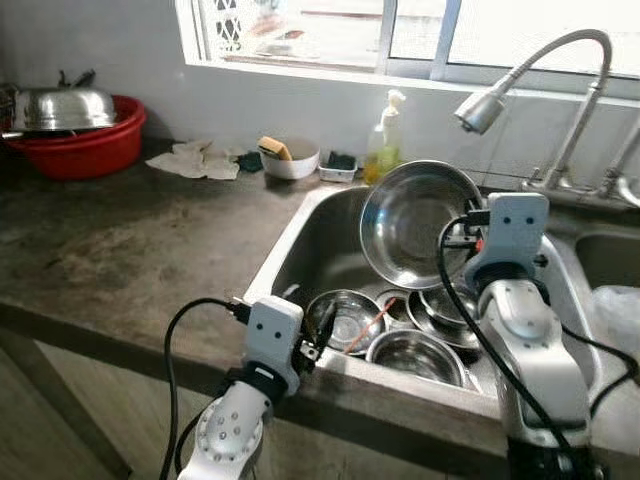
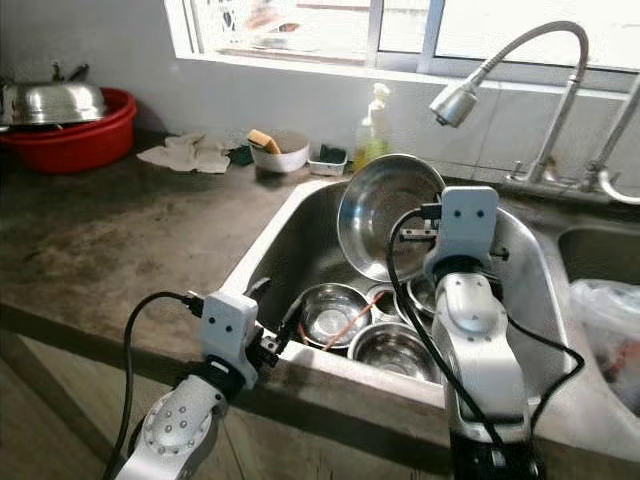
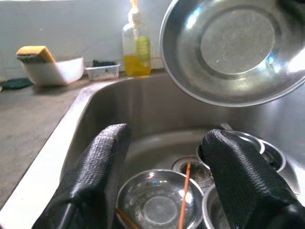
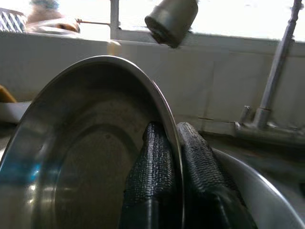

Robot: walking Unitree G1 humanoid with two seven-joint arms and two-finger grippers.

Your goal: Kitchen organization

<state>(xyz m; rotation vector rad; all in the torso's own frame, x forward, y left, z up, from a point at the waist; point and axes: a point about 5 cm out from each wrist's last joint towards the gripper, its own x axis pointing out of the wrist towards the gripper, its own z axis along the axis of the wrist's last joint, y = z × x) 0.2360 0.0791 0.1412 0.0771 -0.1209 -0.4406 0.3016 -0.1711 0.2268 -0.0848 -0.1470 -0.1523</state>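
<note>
My right gripper [image 4: 174, 131] is shut on the rim of a steel bowl [image 1: 415, 222], one finger inside and one outside. The bowl hangs tilted on edge above the sink [image 1: 300, 240], below the faucet head. Several more steel bowls [image 1: 345, 318] lie in the bottom of the sink, with a thin orange stick [image 3: 185, 191] resting across them. My left gripper [image 3: 164, 136] is open over the sink's near edge, pointing at the bowls below with nothing between its fingers.
A curved faucet [image 1: 480, 110] overhangs the sink. On the back ledge stand a soap bottle [image 1: 383, 145] and a white bowl with a sponge [image 1: 288, 157]. A red basin [image 1: 85, 150] sits far left on the dark counter [image 1: 130, 250]. A plastic bag [image 1: 620, 310] lies at right.
</note>
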